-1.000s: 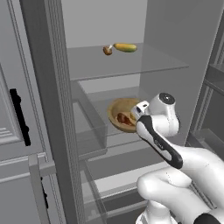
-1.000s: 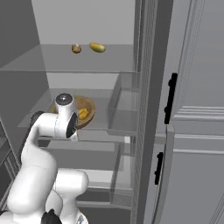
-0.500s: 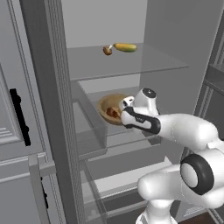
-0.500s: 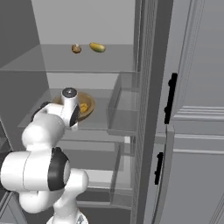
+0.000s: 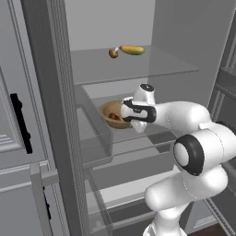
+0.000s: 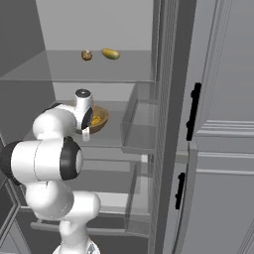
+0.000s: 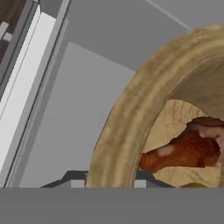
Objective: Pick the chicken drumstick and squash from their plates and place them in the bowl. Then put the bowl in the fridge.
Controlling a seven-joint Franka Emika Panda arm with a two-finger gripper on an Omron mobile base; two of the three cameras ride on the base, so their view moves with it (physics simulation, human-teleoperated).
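Jaws of the gripper (image 7: 106,181) pinch the wide light-brown wooden bowl's (image 7: 127,109) rim at lower centre, the reddish-brown chicken drumstick (image 7: 186,150) lying inside at lower right.

Glossy white rounded robot arm (image 5: 184,115), bulbous segments. Dark grey round joint caps (image 5: 189,155). Black band near the wrist (image 5: 138,109), white body.

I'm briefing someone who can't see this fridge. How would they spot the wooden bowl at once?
Look into the tall grey fridge, at the glass shelf below the top one. The wide light-brown wooden bowl sits there, gripped at its rim by the robot's hand. The shelf above holds only two small loose foods.
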